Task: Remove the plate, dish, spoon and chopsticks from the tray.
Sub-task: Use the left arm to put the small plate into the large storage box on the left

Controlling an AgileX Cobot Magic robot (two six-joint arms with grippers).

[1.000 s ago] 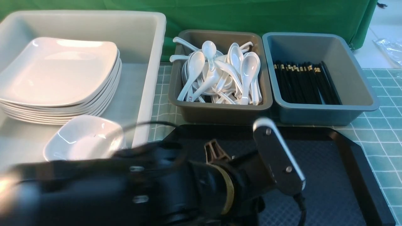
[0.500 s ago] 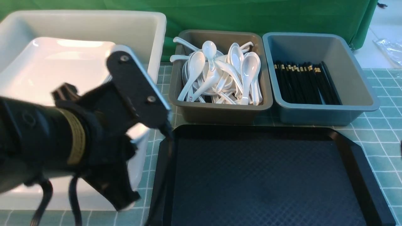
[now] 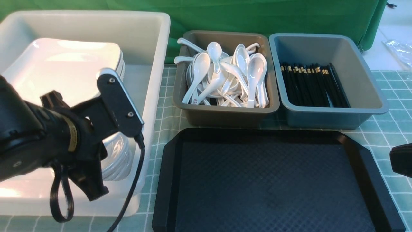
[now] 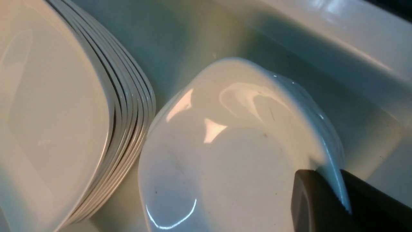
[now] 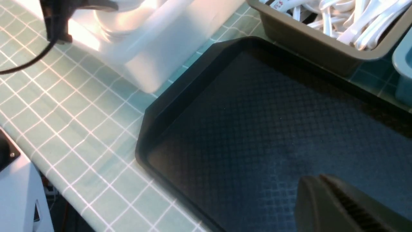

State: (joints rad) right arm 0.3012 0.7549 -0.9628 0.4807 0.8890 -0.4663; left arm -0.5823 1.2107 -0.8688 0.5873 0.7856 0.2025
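The black tray (image 3: 267,180) lies bare in front of me, and the right wrist view shows its textured floor (image 5: 257,129). My left gripper (image 4: 334,193) is shut on the rim of the small white dish (image 4: 231,154), low inside the white tub (image 3: 151,42). The dish (image 3: 117,158) appears to sit on other dishes beneath it. Beside it a plate (image 3: 61,71) tops a stack in the tub. My right gripper (image 5: 325,183) hangs shut and empty over the tray. White spoons (image 3: 225,77) fill the brown bin, and black chopsticks (image 3: 312,83) lie in the grey bin.
The brown bin (image 3: 225,112) and the grey bin (image 3: 334,114) stand side by side just behind the tray. The tub's near wall (image 5: 161,48) almost touches the tray's left corner. My right arm (image 3: 400,159) shows at the right edge. A green checked cloth (image 3: 392,135) covers the table.
My left arm has swung from above the tray leftward and down into the tub with the dish. The right arm has come into view at the right edge.
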